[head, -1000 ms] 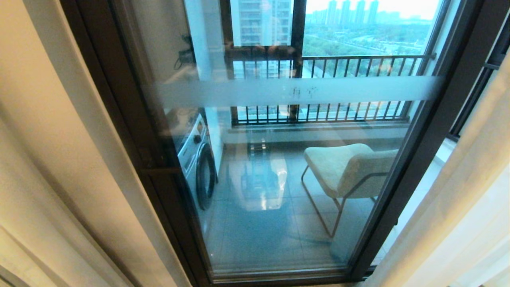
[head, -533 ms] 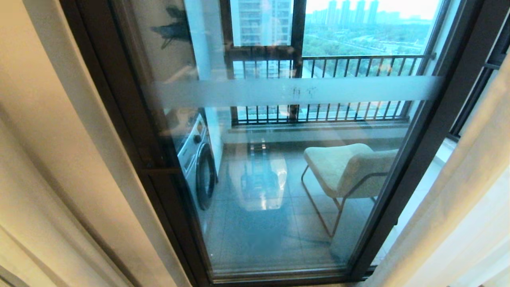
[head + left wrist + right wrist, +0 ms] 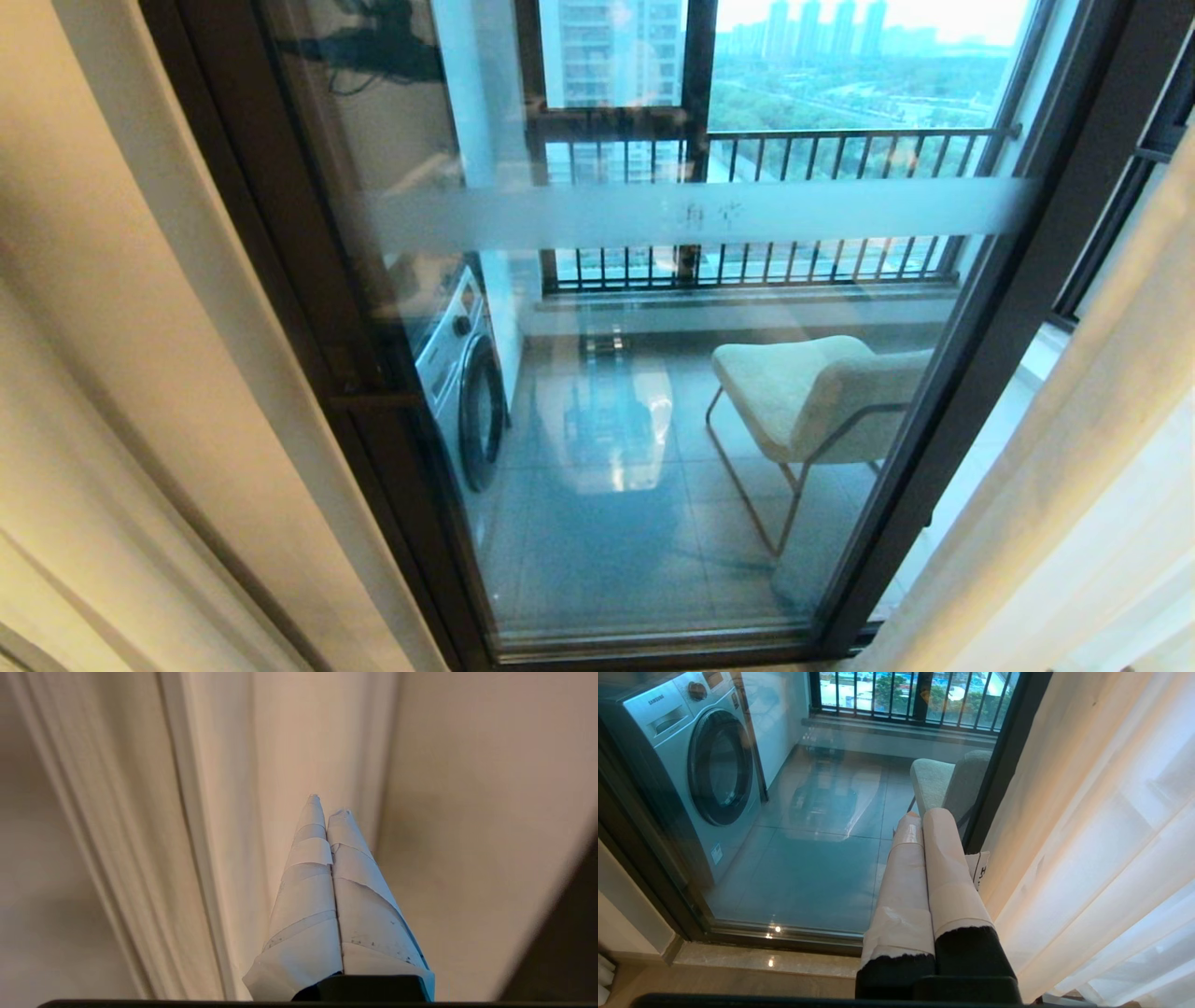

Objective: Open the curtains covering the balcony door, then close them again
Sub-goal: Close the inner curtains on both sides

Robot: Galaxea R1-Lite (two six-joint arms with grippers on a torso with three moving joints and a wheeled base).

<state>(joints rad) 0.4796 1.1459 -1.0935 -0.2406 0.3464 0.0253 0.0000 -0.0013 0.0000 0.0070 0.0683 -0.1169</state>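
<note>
Curtains (image 3: 140,392) hang parted at 9 and 3 o'clock, leaving the balcony door (image 3: 653,392) bare between them, so the opening half looks done. Over the last second a dark arm reflection in the glass has climbed toward 11 o'clock; the left gripper (image 3: 327,805), fingers pressed together and empty, now points at the cream folds, probably to draw them shut. Right gripper (image 3: 927,816), fingers together, hangs low beside the sheers. Washing machine (image 3: 462,373) and chair (image 3: 812,392) sit behind the glass, blocking nothing
</note>
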